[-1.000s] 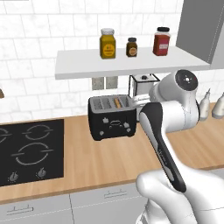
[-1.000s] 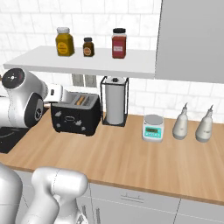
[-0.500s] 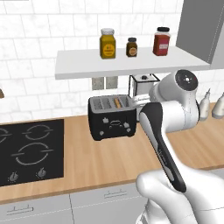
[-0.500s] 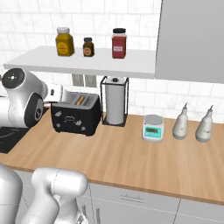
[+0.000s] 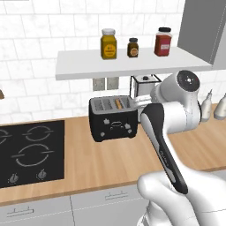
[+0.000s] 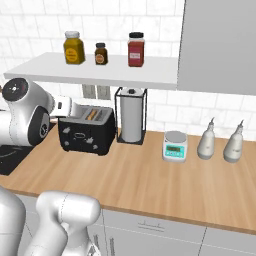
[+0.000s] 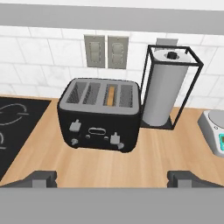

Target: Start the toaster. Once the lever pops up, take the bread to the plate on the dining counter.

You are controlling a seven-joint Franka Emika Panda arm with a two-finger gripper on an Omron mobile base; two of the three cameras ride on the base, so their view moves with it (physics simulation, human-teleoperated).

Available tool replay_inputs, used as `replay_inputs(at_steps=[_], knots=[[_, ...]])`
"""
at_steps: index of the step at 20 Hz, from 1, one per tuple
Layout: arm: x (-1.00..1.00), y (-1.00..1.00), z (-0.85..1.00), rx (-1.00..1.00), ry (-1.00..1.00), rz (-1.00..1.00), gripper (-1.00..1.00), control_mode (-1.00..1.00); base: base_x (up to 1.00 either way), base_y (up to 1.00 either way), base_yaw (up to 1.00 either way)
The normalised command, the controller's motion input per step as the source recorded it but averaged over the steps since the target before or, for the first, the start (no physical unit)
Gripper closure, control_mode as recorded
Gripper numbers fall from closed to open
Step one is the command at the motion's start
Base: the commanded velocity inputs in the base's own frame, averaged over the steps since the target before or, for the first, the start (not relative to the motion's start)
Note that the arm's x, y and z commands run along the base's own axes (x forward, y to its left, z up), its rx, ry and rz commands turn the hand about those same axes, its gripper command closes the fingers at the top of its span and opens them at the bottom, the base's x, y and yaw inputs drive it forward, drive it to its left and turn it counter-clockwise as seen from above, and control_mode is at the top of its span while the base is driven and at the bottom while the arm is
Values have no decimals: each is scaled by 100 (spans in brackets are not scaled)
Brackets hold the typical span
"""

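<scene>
Straight ahead of the gripper (image 7: 112,177), on the wooden desk (image 7: 144,157), stands the toaster (image 7: 100,114), black and boxy with four slots on top. Its front, with two pale levers and small knobs, faces the gripper. The bread (image 7: 112,95) sits down in the third slot counted from the gripper's left, showing as a tan strip. The gripper's two dark fingertips (image 7: 41,177) stand wide apart with nothing between them (open and empty), held back from the toaster and clear of it.

Just to the right of the toaster as the gripper looks, a roll of paper towel (image 7: 166,87) stands upright in a black wire frame, close beside the toaster's end. Farther right, a small kitchen scale (image 7: 214,131) lies on the desk. To the left of the toaster is a black cooktop (image 7: 17,127) set into the desk. Behind the toaster, two wall outlets (image 7: 107,51) sit on the white tile.

Above all this, in the right base view, a white shelf (image 6: 95,75) carries three jars (image 6: 74,47), and two pale bottles (image 6: 207,140) stand far to the right on the desk.
</scene>
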Motion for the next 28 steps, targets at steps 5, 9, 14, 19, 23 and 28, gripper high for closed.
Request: replay_inputs(at_steps=[5, 9, 14, 19, 23, 28], knots=[[0, 0, 0, 0, 0, 0, -100, -100, 0, 0, 0], [0, 0, 0, 0, 0, 0, -100, -100, 0, 0, 0], [0, 0, 0, 0, 0, 0, -100, -100, 0, 0, 0], [0, 0, 0, 0, 0, 0, -100, -100, 0, 0, 0], [0, 0, 0, 0, 0, 0, -100, -100, 0, 0, 0], [0, 0, 0, 0, 0, 0, -100, -100, 0, 0, 0]])
